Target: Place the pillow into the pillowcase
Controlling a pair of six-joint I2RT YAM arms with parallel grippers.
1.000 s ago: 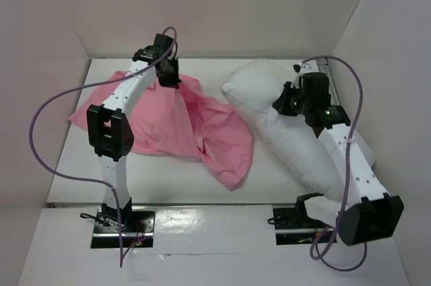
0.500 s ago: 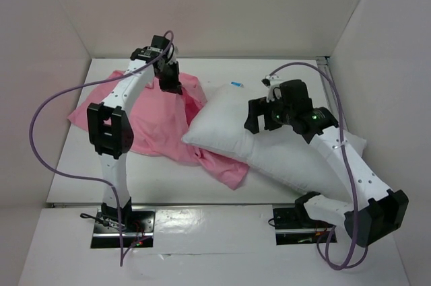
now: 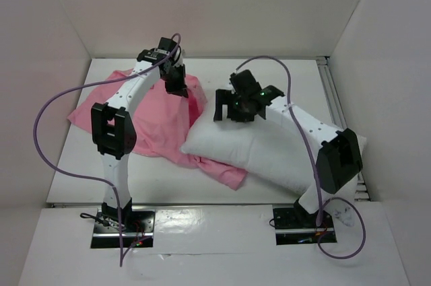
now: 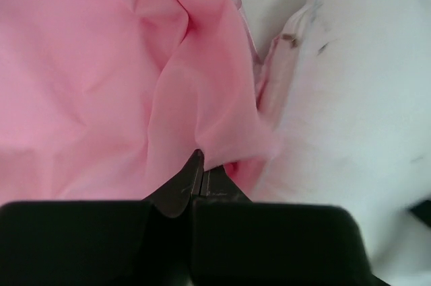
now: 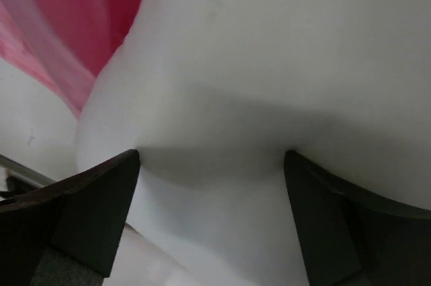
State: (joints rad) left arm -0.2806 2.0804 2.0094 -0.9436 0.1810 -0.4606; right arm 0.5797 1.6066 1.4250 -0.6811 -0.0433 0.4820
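Pink satin pillowcase (image 3: 161, 121) crumpled left of pillow (image 3: 269, 151), edge under pillow's near-left corner; pillow long axis left-right, left end toward pillowcase; left gripper (image 3: 176, 84) just left of pillow, pinched on pillowcase fold; right gripper (image 3: 229, 108) over pillow's left end, jaws wide, nothing held

the pillow's (image 3: 269, 155) left end covers the near right part of the pillowcase (image 3: 158, 124). the right arm (image 3: 303, 121) hides part of the pillow's far edge. in the right wrist view the pillow runs off the edges and the pink cloth is blurred.
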